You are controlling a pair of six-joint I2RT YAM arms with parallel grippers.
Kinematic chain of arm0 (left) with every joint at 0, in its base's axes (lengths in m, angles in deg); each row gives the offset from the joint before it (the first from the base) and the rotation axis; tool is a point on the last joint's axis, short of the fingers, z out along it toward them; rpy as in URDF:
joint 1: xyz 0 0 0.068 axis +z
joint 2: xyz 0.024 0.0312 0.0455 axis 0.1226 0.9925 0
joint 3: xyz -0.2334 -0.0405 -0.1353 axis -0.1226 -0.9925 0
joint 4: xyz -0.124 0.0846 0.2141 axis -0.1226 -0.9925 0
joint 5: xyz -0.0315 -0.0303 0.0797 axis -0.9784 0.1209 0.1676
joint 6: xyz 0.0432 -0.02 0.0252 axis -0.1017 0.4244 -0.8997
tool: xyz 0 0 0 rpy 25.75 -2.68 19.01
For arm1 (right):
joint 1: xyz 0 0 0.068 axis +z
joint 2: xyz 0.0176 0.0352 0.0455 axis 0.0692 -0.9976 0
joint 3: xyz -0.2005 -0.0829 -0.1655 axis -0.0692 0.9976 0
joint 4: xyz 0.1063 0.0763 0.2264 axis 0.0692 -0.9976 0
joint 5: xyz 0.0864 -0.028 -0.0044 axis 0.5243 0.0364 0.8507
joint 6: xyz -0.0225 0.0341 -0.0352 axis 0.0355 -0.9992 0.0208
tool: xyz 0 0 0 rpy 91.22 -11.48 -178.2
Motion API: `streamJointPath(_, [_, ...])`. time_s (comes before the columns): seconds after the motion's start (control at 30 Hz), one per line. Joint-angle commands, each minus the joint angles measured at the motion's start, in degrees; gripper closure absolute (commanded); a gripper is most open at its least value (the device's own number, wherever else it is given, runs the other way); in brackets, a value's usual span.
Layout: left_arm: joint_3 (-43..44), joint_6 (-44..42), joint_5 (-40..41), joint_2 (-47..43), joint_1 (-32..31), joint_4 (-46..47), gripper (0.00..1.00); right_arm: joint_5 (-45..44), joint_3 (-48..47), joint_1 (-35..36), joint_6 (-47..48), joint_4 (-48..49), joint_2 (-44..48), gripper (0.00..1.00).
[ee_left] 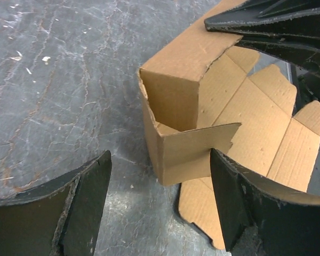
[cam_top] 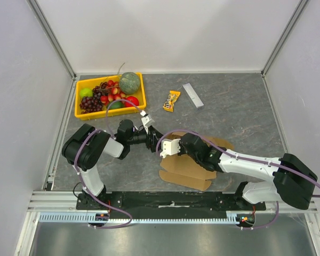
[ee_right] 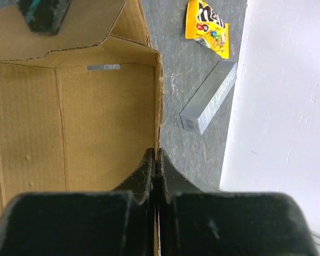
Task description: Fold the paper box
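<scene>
The paper box [cam_top: 189, 169] is a brown cardboard sheet, partly folded up, lying at the table's near middle. In the left wrist view one upright corner [ee_left: 173, 154] stands between my open left fingers, with flat flaps behind it. My left gripper [ee_left: 160, 205] is open around that corner and does not touch it; it also shows in the top view [cam_top: 156, 136]. My right gripper [ee_right: 157, 160] is shut on the top edge of an upright box wall [ee_right: 106, 112]. Its fingers [ee_left: 277, 26] show dark at the top right of the left wrist view.
A yellow fruit tray [cam_top: 109, 113] with fruit stands at the back left. A yellow candy packet [cam_top: 172, 101] and a small grey bar [cam_top: 193, 95] lie behind the box; both also show in the right wrist view, the packet [ee_right: 205, 24] and the bar [ee_right: 210, 96]. White walls enclose the table.
</scene>
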Motion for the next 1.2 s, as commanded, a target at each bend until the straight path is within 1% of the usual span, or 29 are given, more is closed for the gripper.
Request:
streamJointPath(0.0, [0.29,-1.66,-1.99,1.39,-1.00,3.65,0.20,0.12,0.58,0.59,0.36,4.65,0.02,1.00])
streamJointPath(0.17, [0.65,-2.80,-0.06,1.13,-2.41,2.16,0.20,0.74,1.46,0.94,0.27,5.96,0.36,1.00])
streamJointPath(0.3, [0.30,-3.60,3.19,0.43,-3.82,1.19,0.20,0.74,2.51,1.64,-0.69,7.46,0.98,1.00])
streamJointPath(0.43, [0.03,-4.04,5.92,-0.28,-4.70,1.10,0.21,-1.27,4.27,3.05,-1.57,10.53,1.16,1.00])
streamJointPath(0.57, [-0.49,-5.09,10.05,-1.42,-5.66,-0.22,0.21,-4.00,5.85,4.37,-1.57,14.48,0.89,1.00])
streamJointPath(0.73, [-1.90,-5.27,15.84,-2.83,-7.16,0.22,0.26,-4.88,7.17,5.51,-2.19,18.70,0.37,1.00])
streamJointPath(0.9, [-4.09,-5.01,21.56,-3.88,-9.18,2.94,0.29,-5.59,8.84,6.21,-2.45,22.22,0.37,1.00])
streamJointPath(1.17, [-8.05,-3.86,32.98,-3.88,-13.66,10.14,0.28,-7.78,9.72,6.92,-4.12,25.39,-1.74,1.00])
